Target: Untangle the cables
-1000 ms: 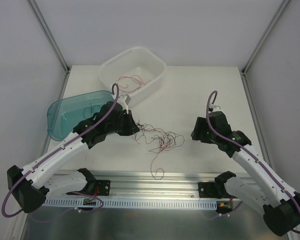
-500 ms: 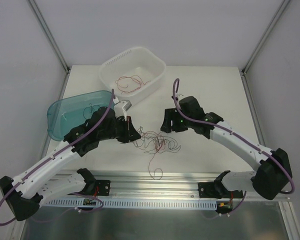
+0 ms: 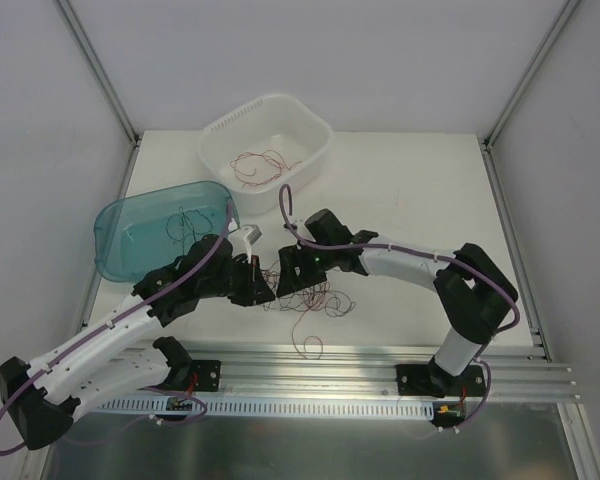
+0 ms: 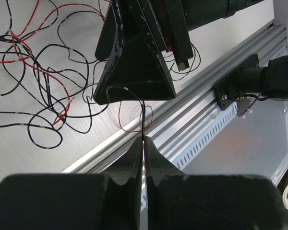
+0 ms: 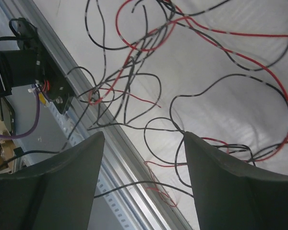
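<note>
Now our left gripper (image 4: 143,141) pinches a black strand (image 4: 142,120); our right gripper (image 5: 144,143), spread, hovers just above the cables (image 3: 320,296) mid-frame.

My left claw (image 4: 143,143) fills the bottom of the frame. Its two dark fingers (image 4: 129,163) are pressed together, with one hair-thin black wire (image 4: 142,115) pinched at the tips. That wire rises and arcs left in front of the right claw (image 4: 134,72), a black wedge just ahead. To the left, the thin red and black cables (image 4: 43,81) sprawl in loose loops over the white tabletop (image 4: 9,155). A ribbed aluminium rail (image 4: 197,120) runs diagonally on the right, beside a black mounting block (image 4: 237,86).
</note>
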`<state>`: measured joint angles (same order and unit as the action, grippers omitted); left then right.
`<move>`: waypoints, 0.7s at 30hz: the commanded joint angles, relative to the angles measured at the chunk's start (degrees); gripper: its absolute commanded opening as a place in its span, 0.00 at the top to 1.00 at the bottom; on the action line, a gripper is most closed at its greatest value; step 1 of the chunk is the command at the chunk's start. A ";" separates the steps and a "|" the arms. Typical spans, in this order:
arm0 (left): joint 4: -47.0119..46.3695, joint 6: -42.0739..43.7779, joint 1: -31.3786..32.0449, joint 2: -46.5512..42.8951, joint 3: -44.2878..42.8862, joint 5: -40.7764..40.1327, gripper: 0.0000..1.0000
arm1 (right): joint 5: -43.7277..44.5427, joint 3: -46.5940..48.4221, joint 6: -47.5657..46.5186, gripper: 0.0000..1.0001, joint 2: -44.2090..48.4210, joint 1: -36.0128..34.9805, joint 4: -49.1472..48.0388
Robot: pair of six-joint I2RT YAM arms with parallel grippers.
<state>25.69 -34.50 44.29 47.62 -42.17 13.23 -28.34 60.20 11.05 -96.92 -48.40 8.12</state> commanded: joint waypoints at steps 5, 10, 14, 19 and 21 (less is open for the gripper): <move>-0.91 -5.04 1.32 -3.23 4.82 0.21 1.00 | -3.31 3.34 0.37 0.30 -4.23 -3.19 -11.45; -1.00 -5.93 1.85 -4.28 5.70 -0.40 1.00 | -0.67 4.75 2.92 0.34 -8.45 -4.24 -15.13; -1.26 -6.80 2.64 -4.46 6.05 -1.28 1.00 | 2.40 4.48 6.26 0.47 -11.61 -4.51 -18.66; -1.87 -7.86 4.22 -4.46 6.75 -1.72 1.00 | 9.42 2.73 8.81 0.73 -12.15 -4.68 -21.38; -1.87 -7.86 4.57 -4.55 6.75 -1.72 1.00 | 14.07 0.71 9.61 0.97 -10.14 -4.60 -20.78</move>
<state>25.30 -41.15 48.01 43.79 -35.79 12.32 -21.89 62.57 18.31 -109.45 -52.82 -8.69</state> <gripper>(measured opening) 0.006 0.122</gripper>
